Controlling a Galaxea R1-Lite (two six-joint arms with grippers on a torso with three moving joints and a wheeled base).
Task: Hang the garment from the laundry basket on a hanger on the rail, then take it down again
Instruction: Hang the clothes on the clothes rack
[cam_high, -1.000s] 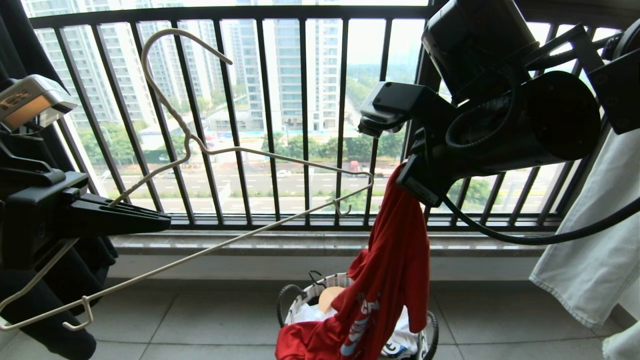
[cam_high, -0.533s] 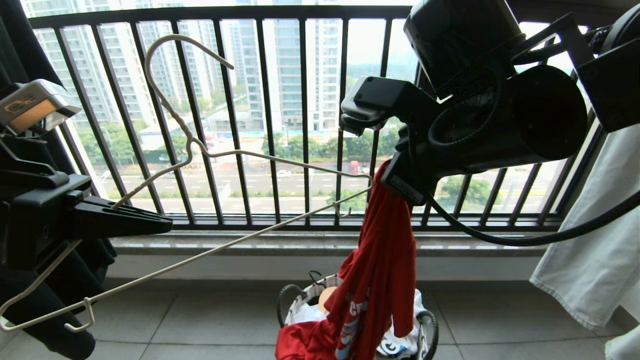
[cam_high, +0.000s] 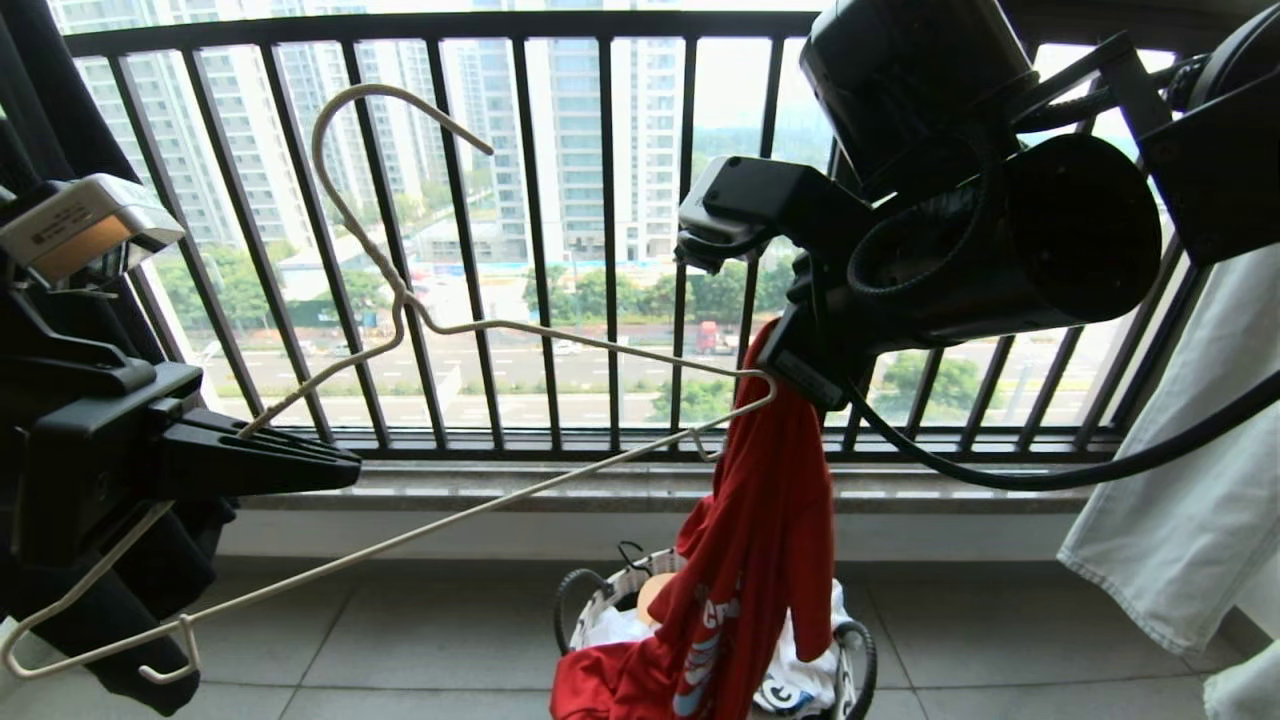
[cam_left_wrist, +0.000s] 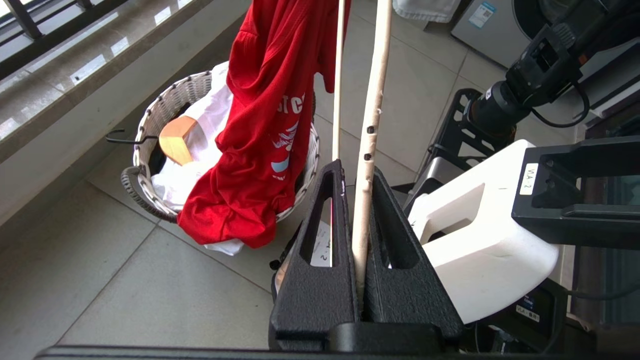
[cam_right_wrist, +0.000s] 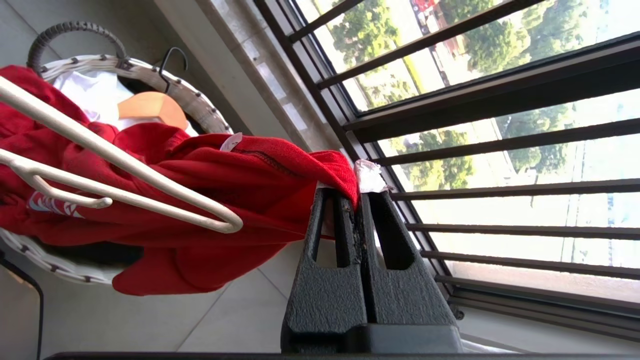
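**Red shirt lifted at a balcony railing, hanger held beside it**

The floor is pale grey tile, running to a stone sill below a dark barred window railing, with high-rise blocks and a road beyond. The laundry basket sits on the tile near the sill, white laundry inside. The right gripper is clenched on a fold of the garment, which hangs from it with its lower end draped over the basket. The left gripper, at the left, is clamped on the hanger, whose right tip lies against the shirt. A pale cloth hangs at the right.
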